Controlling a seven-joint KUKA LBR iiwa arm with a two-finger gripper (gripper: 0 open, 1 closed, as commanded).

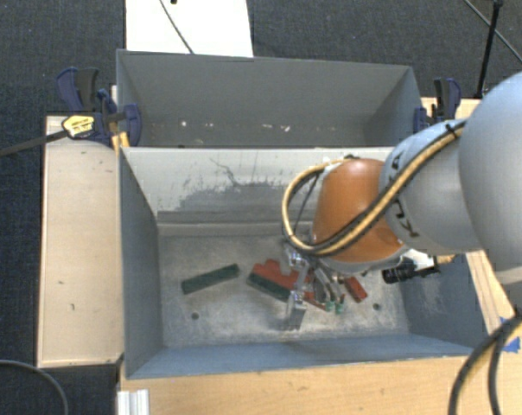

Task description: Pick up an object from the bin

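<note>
Gripper (297, 311) down in bin (140, 266), lower centre, at red-and-dark block heap (270, 273) | opening: cannot tell | dark green bar (211, 277) left, apart | orange wrist cover (356, 210) overhangs heap

bin (140, 258): grey, floor speckled pale | bar (211, 278), left: dark green | block (272, 274), middle: red | strip (356, 289), right: red | cover (356, 214): glossy orange | arm (486, 180): silver-grey | cable (289, 199): yellow and black
</note>
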